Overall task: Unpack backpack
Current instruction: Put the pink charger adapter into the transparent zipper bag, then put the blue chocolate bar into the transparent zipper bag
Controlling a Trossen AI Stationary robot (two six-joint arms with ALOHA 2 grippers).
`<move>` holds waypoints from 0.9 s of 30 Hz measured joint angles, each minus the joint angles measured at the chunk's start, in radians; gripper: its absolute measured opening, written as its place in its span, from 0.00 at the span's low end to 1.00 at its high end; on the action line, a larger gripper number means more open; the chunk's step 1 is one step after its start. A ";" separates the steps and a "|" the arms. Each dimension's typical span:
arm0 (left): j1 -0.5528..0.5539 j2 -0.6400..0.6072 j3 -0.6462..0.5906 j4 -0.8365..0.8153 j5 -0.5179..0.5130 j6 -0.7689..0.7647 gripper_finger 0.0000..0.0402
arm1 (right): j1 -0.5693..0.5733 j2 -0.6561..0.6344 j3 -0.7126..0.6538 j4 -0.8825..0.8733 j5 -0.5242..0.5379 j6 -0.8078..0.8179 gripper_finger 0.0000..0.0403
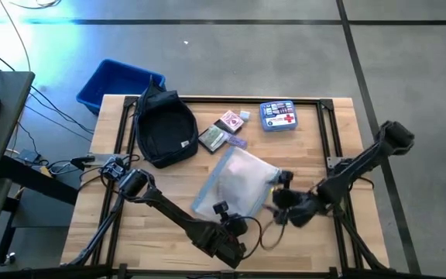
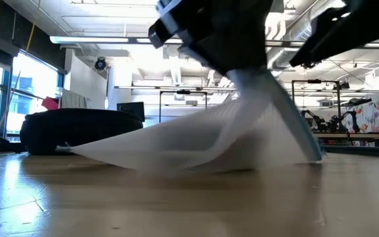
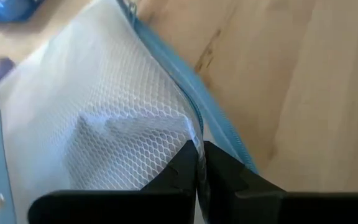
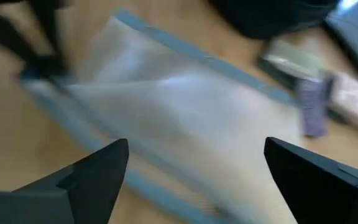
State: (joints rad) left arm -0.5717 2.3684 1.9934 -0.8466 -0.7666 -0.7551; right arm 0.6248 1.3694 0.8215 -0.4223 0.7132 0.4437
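- Left end effector (image 3: 197,171) is clamped on the blue zipper edge of the mesh pouch (image 1: 235,182), lifting that edge; probably to keep it steady for opening.
- Right end effector (image 1: 279,203) stands spread wide just beside the pouch, gripping nothing.
- Backpack (image 1: 163,128) lies well apart from the pouch, by the bench (image 1: 316,248) far edge, mouth open; small items between them.
- The left wrist view shows the pinch close up; only the low view shows the pouch tented off the bench.

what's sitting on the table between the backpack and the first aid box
In the high view, between the backpack and the blue first aid box lie a green packet, a card deck and a small purple item.
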 joint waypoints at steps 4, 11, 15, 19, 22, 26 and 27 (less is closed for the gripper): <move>0.005 0.000 0.000 -0.072 0.076 -0.001 0.00 | -0.190 -0.056 0.000 -0.058 -0.026 -0.111 0.84; 0.004 0.000 0.000 -0.147 0.108 -0.019 0.00 | -0.662 0.005 0.000 0.191 -0.439 -0.430 0.83; 0.004 0.000 0.000 -0.147 0.108 -0.019 0.00 | -0.867 0.118 0.000 0.380 -0.627 -0.449 0.83; 0.004 0.000 0.000 -0.147 0.109 -0.020 0.00 | -0.984 0.266 -0.001 0.485 -0.731 -0.421 0.83; 0.004 0.000 0.000 -0.147 0.109 -0.020 0.00 | -1.023 0.366 -0.001 0.501 -0.777 -0.443 0.83; 0.004 0.000 0.000 -0.146 0.108 -0.020 0.00 | -1.039 0.461 0.000 0.522 -0.726 -0.466 0.82; 0.004 0.000 0.000 -0.146 0.107 -0.020 0.00 | -1.039 0.477 0.002 0.541 -0.711 -0.465 0.81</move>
State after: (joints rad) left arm -0.5678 2.3684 1.9934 -0.9928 -0.6596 -0.7753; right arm -0.4137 1.8461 0.8237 0.1192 0.0017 -0.0218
